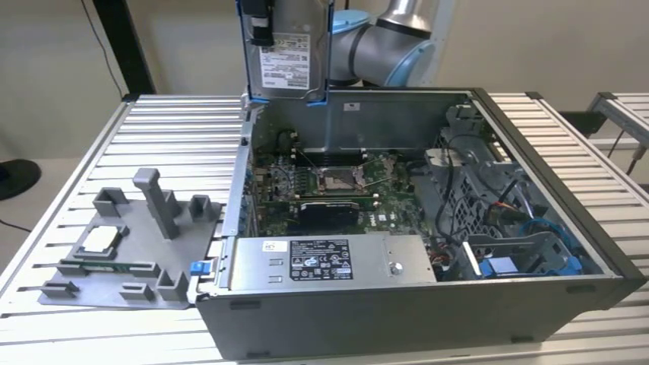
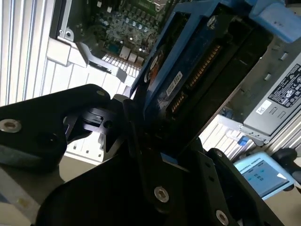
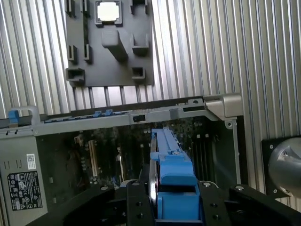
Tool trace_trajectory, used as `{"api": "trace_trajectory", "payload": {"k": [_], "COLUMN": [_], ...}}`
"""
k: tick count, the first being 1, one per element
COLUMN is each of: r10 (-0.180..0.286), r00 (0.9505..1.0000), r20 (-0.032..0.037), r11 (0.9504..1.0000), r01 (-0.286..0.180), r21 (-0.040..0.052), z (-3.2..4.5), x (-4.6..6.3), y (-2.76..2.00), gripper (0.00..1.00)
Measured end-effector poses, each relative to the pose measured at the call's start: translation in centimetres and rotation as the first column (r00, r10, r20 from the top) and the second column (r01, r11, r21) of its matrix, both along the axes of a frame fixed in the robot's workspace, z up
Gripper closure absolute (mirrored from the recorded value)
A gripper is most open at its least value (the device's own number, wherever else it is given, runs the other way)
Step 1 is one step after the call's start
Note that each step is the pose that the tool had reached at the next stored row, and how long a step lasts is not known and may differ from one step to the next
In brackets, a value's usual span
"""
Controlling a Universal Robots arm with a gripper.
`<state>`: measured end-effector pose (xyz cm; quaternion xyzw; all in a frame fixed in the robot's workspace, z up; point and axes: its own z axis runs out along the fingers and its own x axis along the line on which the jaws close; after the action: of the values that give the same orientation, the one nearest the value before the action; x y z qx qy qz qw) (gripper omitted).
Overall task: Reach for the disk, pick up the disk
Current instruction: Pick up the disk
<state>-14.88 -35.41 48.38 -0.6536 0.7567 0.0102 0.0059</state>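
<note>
The disk hangs upright above the back left corner of the open computer case, its white label facing the exterior view and blue rails along its edges. In both wrist views my gripper is shut on the disk, with a black finger on either side of its blue carrier. In the second wrist view the disk slants away from my gripper, showing its dark underside and connector edge.
Inside the case are the motherboard, a large grey box with a black-and-white label and blue cables. At the exterior view's left, a grey fixture plate holds a small square chip on the ribbed metal table.
</note>
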Motion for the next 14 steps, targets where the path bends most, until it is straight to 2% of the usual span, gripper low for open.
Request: {"api": "trace_trajectory", "payload": {"k": [14], "r10": [0.0], "r00": [1.0], "r20": [-0.0013], "r11": [1.0], "r01": [0.0], "r21": [0.0], "z": [0.0], "x": [4.1], "y": [0.0], "gripper": [1.0]}}
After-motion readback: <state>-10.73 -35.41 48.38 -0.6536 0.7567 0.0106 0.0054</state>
